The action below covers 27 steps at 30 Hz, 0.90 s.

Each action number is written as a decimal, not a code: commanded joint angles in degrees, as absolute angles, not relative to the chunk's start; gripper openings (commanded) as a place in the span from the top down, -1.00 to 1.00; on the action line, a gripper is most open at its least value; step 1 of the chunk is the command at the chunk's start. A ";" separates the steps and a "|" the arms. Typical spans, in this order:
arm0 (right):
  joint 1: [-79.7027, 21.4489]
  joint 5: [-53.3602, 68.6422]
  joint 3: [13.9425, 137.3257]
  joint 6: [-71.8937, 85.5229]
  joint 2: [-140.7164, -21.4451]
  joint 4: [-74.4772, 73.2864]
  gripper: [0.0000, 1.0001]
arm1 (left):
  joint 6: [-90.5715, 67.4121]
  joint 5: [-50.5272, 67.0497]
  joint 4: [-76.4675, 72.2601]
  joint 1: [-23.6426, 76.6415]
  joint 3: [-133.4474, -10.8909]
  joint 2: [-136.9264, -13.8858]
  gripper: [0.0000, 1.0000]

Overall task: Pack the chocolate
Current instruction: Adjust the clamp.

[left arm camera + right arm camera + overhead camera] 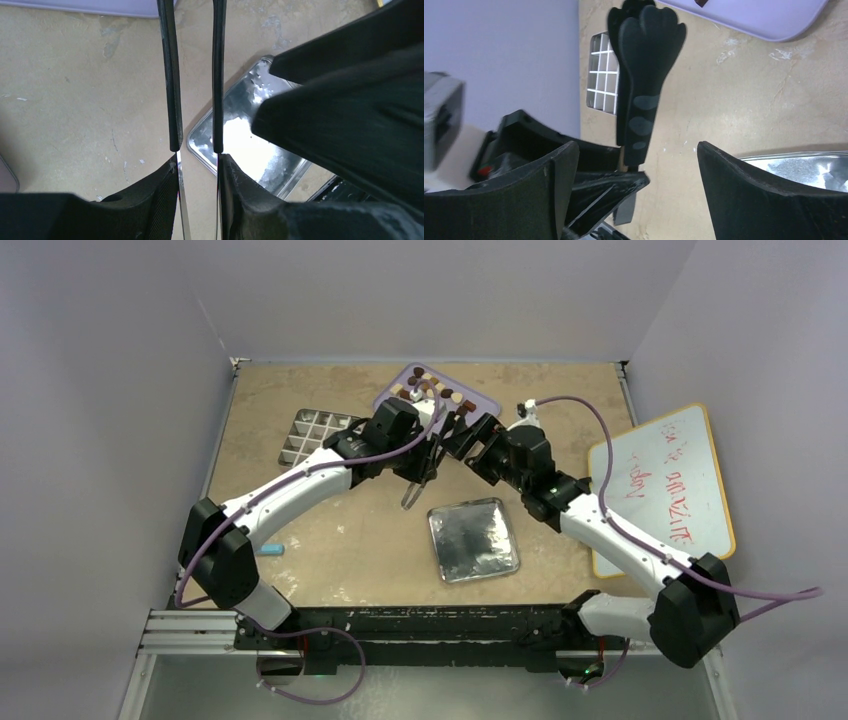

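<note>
Brown-and-cream chocolate pieces (437, 390) at the table's (350, 540) far edge are judged light, brittle, best pinched sideways with black tweezers (170, 75) clenched in the left claw (198, 162), right claw (638, 146) released.

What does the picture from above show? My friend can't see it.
Two robot arms meet over a tan table; the left gripper holds black tweezers. Behind them sits a purple tray of chocolates, in front a shiny metal tin.
</note>
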<state>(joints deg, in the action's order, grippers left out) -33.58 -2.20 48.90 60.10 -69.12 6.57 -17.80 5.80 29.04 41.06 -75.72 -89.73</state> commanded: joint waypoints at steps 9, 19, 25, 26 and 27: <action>-33.14 -4.11 51.70 58.35 -77.45 9.26 -0.53 | -16.03 8.46 29.33 41.22 -78.40 -84.77 0.44; -33.13 -5.01 45.93 60.69 -79.44 11.41 -0.33 | -16.79 7.09 31.60 41.22 -83.54 -87.08 0.49; -33.02 -4.89 45.39 59.95 -79.32 11.32 -0.33 | -16.80 7.16 32.91 41.24 -85.69 -88.01 0.49; -33.00 -5.23 45.28 59.46 -78.39 10.89 -0.35 | -16.71 6.41 33.36 41.23 -86.03 -88.32 0.49; -32.90 -5.83 45.33 58.78 -77.35 10.24 -0.38 | -16.62 5.28 33.93 41.22 -86.27 -88.71 0.49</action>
